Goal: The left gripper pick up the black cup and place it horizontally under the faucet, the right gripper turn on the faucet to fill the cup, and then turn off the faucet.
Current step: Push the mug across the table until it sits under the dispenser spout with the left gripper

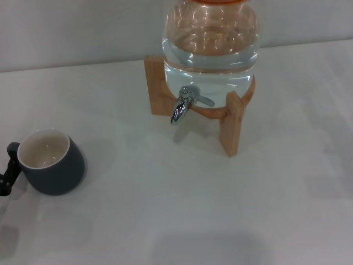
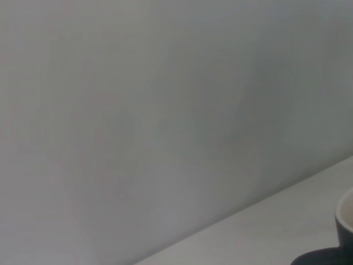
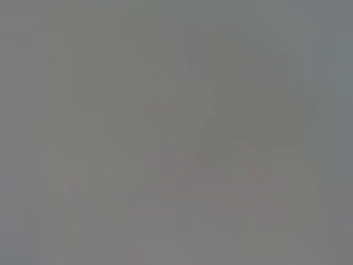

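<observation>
Now, head view: black cup (image 1: 52, 162) upright on worktop (image 1: 182, 210), well left of faucet (image 1: 185, 104). Left pincer (image 1: 7, 168) at the handle; grip unclear. Best to close squarely on the handle. Left wrist view: cup rim, cream lining. Right wrist view: blank; right pincer unseen.

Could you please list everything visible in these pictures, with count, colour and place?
cup: one, dark grey with cream lining, near left of the table, upright.
jar: one, clear glass holding water, at the back, on the stand.
stand: one, tan wood, under the jar.
faucet: one, chrome, at the jar's front, spout down.
table: one, white.
left tool: one, black, at the cup's handle, left edge.
right tool: not in view.
</observation>
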`<move>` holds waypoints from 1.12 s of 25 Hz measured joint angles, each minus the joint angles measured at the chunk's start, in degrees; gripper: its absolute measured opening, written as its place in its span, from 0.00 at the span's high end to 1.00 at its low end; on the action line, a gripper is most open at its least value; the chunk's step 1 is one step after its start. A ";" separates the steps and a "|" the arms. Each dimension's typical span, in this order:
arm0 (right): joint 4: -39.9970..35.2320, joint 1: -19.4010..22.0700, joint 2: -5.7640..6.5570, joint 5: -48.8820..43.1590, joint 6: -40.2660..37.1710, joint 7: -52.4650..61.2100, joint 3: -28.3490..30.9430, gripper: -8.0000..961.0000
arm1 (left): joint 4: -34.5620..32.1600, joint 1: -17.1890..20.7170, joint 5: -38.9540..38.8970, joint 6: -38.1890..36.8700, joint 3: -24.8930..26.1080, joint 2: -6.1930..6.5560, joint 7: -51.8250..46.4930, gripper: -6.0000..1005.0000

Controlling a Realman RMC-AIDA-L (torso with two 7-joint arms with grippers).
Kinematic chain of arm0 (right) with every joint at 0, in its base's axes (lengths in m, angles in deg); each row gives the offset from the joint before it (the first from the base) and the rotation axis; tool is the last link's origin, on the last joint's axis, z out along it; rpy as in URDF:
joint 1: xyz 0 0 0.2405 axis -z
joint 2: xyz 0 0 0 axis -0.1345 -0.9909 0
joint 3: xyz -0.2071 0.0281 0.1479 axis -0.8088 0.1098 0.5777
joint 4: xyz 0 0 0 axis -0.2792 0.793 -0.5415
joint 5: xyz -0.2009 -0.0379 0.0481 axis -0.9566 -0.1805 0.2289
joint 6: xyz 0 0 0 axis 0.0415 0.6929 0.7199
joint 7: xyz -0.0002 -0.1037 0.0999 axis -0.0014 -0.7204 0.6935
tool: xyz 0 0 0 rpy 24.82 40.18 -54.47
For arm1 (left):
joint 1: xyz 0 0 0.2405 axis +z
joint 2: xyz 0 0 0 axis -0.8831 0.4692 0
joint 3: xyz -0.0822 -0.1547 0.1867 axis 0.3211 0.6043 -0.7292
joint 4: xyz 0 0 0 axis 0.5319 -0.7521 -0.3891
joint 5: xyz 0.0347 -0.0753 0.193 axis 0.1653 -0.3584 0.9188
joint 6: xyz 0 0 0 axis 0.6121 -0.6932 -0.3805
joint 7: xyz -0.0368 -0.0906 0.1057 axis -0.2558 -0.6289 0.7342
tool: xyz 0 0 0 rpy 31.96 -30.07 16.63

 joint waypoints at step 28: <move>0.00 -0.22 0.00 -0.01 0.11 -0.28 -0.07 0.11 | 0.35 -1.50 0.01 2.96 -1.82 0.00 0.09 0.64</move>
